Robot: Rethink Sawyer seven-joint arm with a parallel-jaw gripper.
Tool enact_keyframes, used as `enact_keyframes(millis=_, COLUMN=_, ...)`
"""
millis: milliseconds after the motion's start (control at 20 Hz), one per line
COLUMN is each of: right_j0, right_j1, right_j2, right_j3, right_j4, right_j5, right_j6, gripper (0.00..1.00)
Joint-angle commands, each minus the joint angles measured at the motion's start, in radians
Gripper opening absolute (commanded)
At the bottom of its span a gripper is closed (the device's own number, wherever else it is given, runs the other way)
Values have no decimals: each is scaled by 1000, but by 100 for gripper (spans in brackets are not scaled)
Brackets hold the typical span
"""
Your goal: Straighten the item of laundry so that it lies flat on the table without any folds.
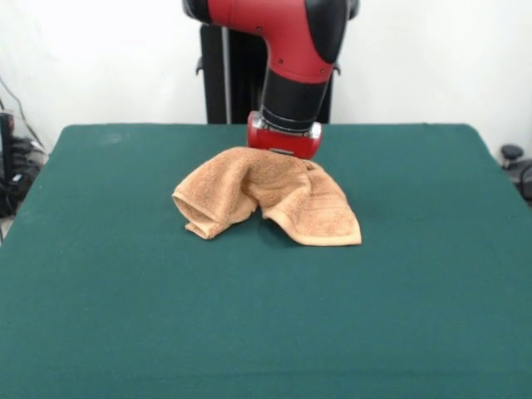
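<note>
The orange-tan terry towel (268, 196) lies crumpled just behind the middle of the dark green table (266, 332). It is bunched into a humped arc with two lobes hanging toward the front. The left lobe is rolled under itself, and the right lobe is flatter, with a woven band near its hem. No white loop shows. The red and black arm comes down from above, and its gripper (283, 148) sits right at the towel's far top edge. The towel and the red wrist hide the gripper's lower end, so I cannot see whether it holds the cloth.
The black pedestal (223, 75) stands behind the table's far edge against a white wall. Cables and dark gear (12, 170) sit off the left edge. A dark object (515, 162) sits off the right edge.
</note>
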Motion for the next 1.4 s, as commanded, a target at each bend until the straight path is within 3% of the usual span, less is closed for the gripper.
enact_keyframes(millis=50, right_j0=69, right_j1=252, right_j2=224, right_j3=-101, right_j4=122, right_j5=-45, right_j6=237, gripper=0)
enact_keyframes(millis=500, right_j0=92, right_j1=259, right_j2=220, right_j3=-89, right_j4=177, right_j5=71, right_j6=213, gripper=0)
enact_keyframes(millis=1000, right_j0=140, right_j1=251, right_j2=176, right_j3=-19, right_j4=219, right_j5=31, right_j6=241, gripper=0)
enact_keyframes(millis=1400, right_j0=146, right_j1=236, right_j2=151, right_j3=42, right_j4=185, right_j5=-73, right_j6=234, gripper=0)
